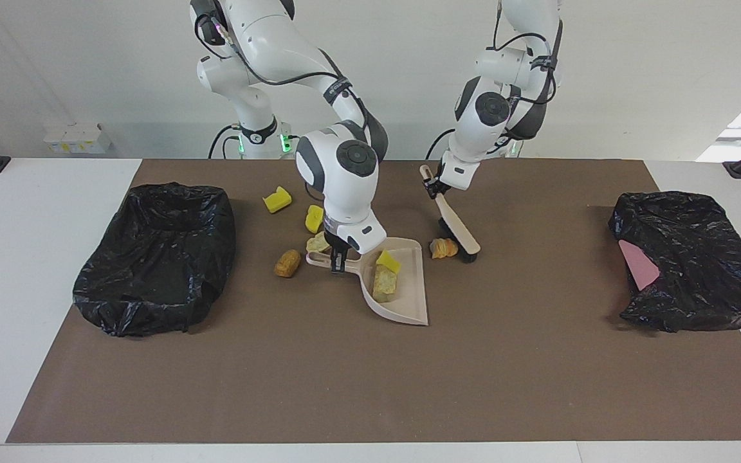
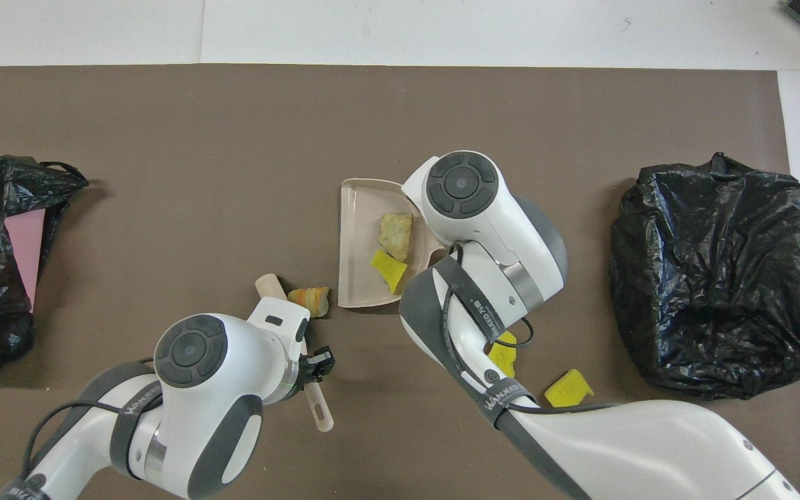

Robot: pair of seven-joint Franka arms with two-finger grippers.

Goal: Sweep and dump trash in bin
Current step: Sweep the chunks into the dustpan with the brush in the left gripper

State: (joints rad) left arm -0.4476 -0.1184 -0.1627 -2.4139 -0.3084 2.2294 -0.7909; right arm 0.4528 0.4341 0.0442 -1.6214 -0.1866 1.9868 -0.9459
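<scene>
The beige dustpan under the right gripper has two bits of trash in it, a yellow wedge and a tan crusty lump; that gripper is clamped on the pan's handle. The left gripper is closed on the brush, which slants down with its bristle end on the mat, touching a golden-brown lump. Both black-lined bins sit at the mat's ends, insides not readable. Only the facing view shows the two lumps beside the right gripper; overhead, the arm hides them.
</scene>
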